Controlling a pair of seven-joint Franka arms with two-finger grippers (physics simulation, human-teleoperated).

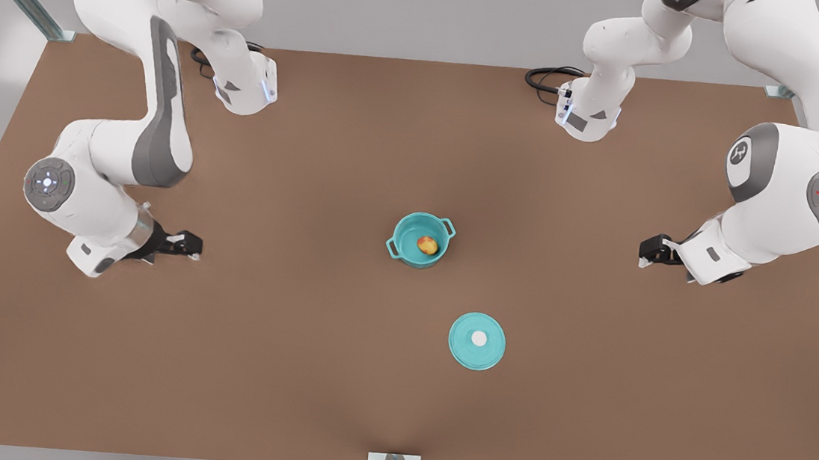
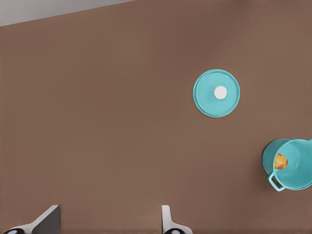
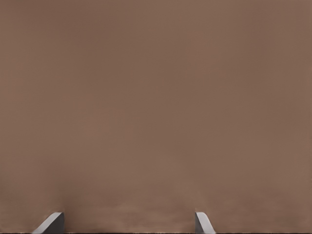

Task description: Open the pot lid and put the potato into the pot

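Teal round pot [image 1: 421, 241] near the brown table's [image 1: 291, 369] middle holds the yellow potato [image 1: 427, 245]; flat teal lid [image 1: 477, 341] lies nearer its front edge. Left gripper [image 2: 109, 222] and right gripper [image 3: 129, 223] gape empty, well apart, so little risk remains beyond a stray sweep toppling the pot.

2 white arms [image 1: 132, 68] with glossy rounded shells fill the upper left and upper right of the front view, each banded with dark grey joint covers. Round grey caps carry a small lit blue-white mark. Black cables [image 1: 548, 78] coil by the bases near the top. Each wrist ends in a black gripper [image 1: 186, 242] with pale grey fingers [image 2: 166, 220].
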